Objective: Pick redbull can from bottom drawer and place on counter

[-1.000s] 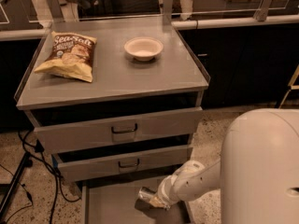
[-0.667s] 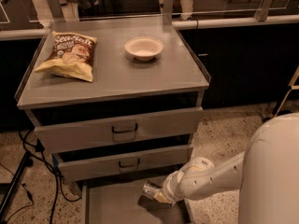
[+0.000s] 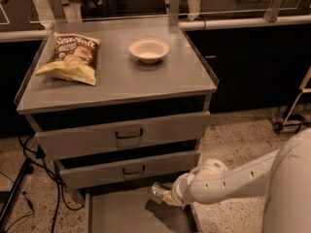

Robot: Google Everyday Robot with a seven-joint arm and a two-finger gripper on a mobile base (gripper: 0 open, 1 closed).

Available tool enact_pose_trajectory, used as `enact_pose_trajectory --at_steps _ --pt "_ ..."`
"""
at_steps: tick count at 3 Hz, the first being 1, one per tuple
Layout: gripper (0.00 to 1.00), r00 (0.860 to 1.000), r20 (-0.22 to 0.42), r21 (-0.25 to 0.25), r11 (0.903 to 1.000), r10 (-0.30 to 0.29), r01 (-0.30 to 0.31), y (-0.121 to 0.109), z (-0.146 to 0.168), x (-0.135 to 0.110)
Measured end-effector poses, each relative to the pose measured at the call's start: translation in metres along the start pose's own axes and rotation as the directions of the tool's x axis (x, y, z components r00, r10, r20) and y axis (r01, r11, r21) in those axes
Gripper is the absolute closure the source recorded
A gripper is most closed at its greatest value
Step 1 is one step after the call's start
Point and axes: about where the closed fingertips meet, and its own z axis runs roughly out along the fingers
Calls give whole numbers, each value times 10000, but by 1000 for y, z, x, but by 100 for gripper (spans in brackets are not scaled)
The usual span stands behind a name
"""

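One slim silvery redbull can (image 3: 158, 191), grasped by gripper (image 3: 167, 196) fingers (image 3: 171, 198), clear above shallow grey metal bottom drawer (image 3: 116, 218); transfer to flat grey metal desk (image 3: 146, 81) outstanding.

The worktop (image 3: 121, 84) and bottom drawer (image 3: 121, 216) look matt grey metal, the can (image 3: 156, 190) shiny silvery metal, clasped above that drawer by the pincer (image 3: 166, 197) on its smooth white arm (image 3: 228, 181), the bag (image 3: 72, 57) crinkled glossy film, the bowl (image 3: 149, 50) matt.
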Motion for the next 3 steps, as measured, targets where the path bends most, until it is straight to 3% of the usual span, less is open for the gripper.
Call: enact_pose_trajectory --at_steps 1,2,3 --pt "100 9999 -6 673 9977 126 -125 -20 -38 -6" --pt "100 9999 71 1423 9898 -76 65 -38 -86 -28" --pt "100 9999 69 1416 9899 -76 66 -38 -85 -28"
